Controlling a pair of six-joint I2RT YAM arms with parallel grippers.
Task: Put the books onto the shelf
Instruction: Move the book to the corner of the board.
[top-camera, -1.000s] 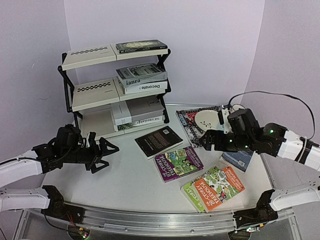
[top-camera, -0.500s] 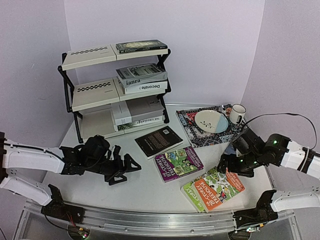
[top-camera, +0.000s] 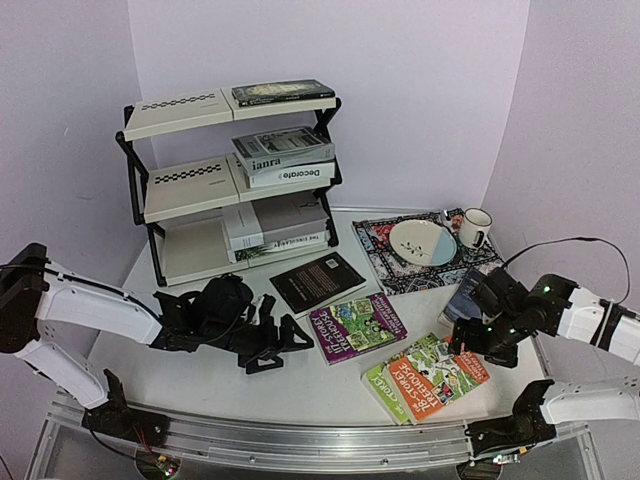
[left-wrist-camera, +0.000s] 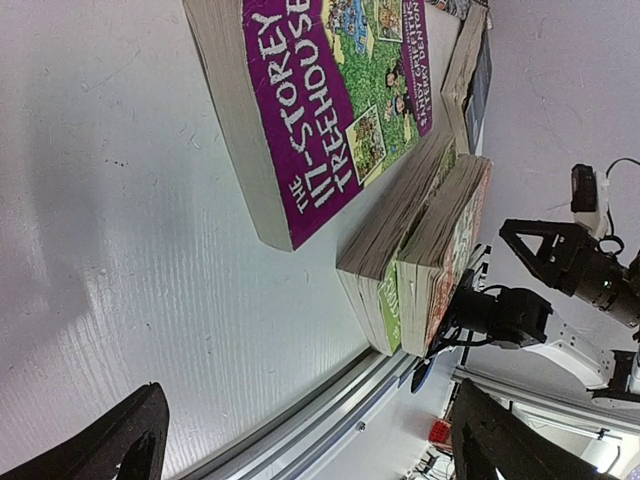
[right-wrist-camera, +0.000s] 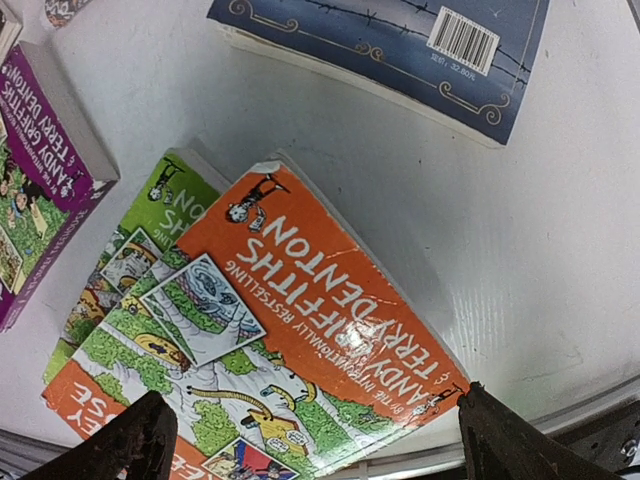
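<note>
The shelf (top-camera: 183, 193) stands at the back left with several books on its right half, among them a black one (top-camera: 283, 92) on top. On the table lie a black book (top-camera: 318, 281), a purple paperback (top-camera: 357, 327) (left-wrist-camera: 330, 100), and an orange paperback (top-camera: 436, 371) (right-wrist-camera: 300, 300) overlapping a green one (top-camera: 385, 385) (left-wrist-camera: 385, 300). A dark blue book (right-wrist-camera: 390, 40) lies beyond them. My left gripper (top-camera: 283, 343) (left-wrist-camera: 310, 450) is open, low over the table just left of the purple paperback. My right gripper (top-camera: 480, 343) (right-wrist-camera: 320, 445) hangs open above the orange paperback's right corner. Neither holds anything.
A patterned placemat (top-camera: 398, 272) at the back right carries a plate (top-camera: 422, 241), with a white mug (top-camera: 474, 227) beside it. A metal rail (top-camera: 300, 440) runs along the table's near edge. Purple walls close in behind and on both sides.
My left arm has moved a little further right over the table to the purple paperback. My right arm has come down from the placemat towards the orange paperback. Both grippers stayed open.
</note>
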